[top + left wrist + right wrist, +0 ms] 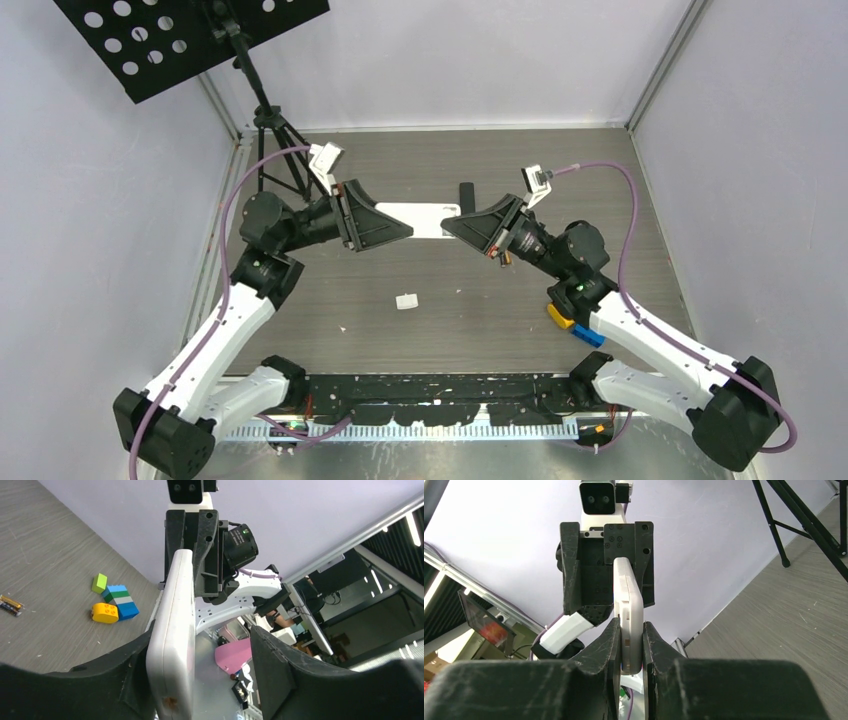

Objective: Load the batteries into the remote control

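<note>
Top external view: my two arms meet over the middle of the table (330, 290), with the white remote (425, 215) bridging the gap between my left pincer (408, 232) and my right pincer (447, 228), clear of the surface. Seen from the right wrist, my right pincer is clamped on one end of the remote, both fingers (606, 645) pressed flat against its sides, and it holds the remote flat. Seen from the left wrist, my left pincer stands open: the other end of the remote lies against one finger (132, 672), while the opposite finger is well apart from it. The batteries (10, 605), two gold-and-black cells lying side by side, rest on the table away from the remote. Near them sits a cluster of toy blocks (120, 597) in green, blue and yellow, close to the base of my right arm. A small white piece (406, 300) lies alone on the table in front of the pincers, nearer my bases. A black perforated music stand (180, 35) on a tripod occupies the far left corner.
</note>
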`<state>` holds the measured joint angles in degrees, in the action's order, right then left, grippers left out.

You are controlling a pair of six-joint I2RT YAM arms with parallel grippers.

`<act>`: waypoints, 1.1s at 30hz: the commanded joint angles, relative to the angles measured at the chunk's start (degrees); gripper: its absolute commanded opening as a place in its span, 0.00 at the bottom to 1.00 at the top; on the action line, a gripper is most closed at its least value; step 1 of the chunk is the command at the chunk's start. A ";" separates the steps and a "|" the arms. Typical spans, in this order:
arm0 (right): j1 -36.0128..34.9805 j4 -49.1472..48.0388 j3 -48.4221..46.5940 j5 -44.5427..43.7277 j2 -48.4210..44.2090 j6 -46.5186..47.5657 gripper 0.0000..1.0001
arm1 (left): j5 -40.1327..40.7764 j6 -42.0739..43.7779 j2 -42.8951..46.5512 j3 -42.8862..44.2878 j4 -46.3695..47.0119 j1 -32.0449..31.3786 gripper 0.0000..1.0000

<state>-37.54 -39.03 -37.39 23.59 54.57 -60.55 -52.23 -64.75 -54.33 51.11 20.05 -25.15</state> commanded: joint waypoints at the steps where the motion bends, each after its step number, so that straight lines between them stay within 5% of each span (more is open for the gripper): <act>1: -0.08 -2.56 -1.42 -0.77 1.85 -0.37 0.03 | 1.61 -1.54 -0.78 0.51 2.58 -0.03 0.59; 10: -0.25 -2.29 -2.11 0.03 3.47 0.09 0.03 | 3.35 0.04 -3.65 1.53 -3.04 -0.08 0.31; 14: -0.25 0.99 -2.86 0.92 3.78 1.20 0.09 | 3.39 4.11 -3.99 2.32 -6.75 -0.08 0.00; 18: -0.17 10.90 -3.24 -3.09 0.79 5.87 0.62 | 6.46 15.58 -2.62 3.36 -16.89 -0.06 0.00; 20: -0.17 18.12 -3.65 -6.94 -1.60 9.38 0.74 | 8.20 22.20 -1.62 2.99 -21.15 0.01 0.00; 28: 0.10 44.94 -5.41 -28.83 -8.57 19.17 0.76 | 9.42 37.20 1.23 -2.49 -23.90 0.01 0.00; 33: 0.57 58.95 -8.51 -40.17 -3.63 21.21 0.72 | 6.90 40.10 1.00 -3.85 -22.61 0.01 0.00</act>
<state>-37.36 5.15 -41.93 -2.76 46.94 -43.66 -43.57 -30.70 -54.00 47.88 -4.21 -25.08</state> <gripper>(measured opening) 0.728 0.217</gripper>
